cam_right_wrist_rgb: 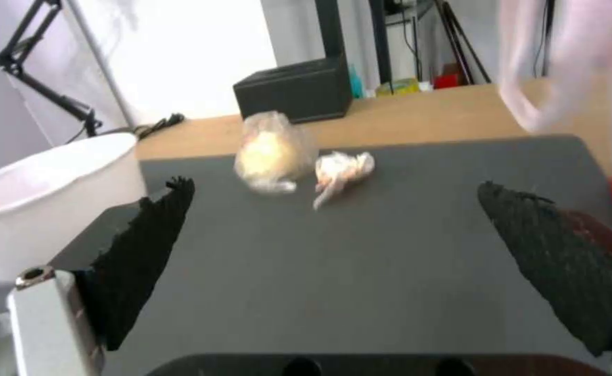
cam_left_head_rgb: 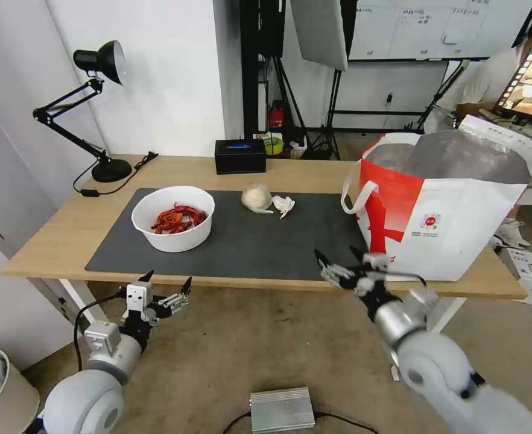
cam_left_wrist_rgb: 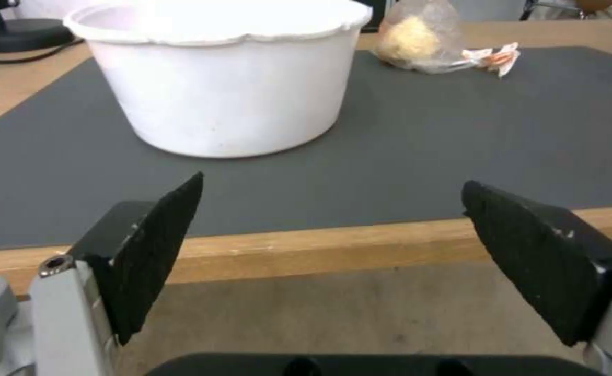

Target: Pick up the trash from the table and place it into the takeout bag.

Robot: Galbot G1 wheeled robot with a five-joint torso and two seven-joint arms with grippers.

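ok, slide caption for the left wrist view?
Open left gripper off the table edge, facing the white bowl on the mat.

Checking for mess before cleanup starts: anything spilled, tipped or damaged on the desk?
Nothing stands out. The bowl sits upright with its red scraps inside, the beige lump and tissue wad lie on the mat, and the takeout bag stands open.

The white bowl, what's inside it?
The white bowl on the grey mat holds red food scraps, piled toward its middle. What lies beneath the scraps is covered, so the bottom cannot be seen.
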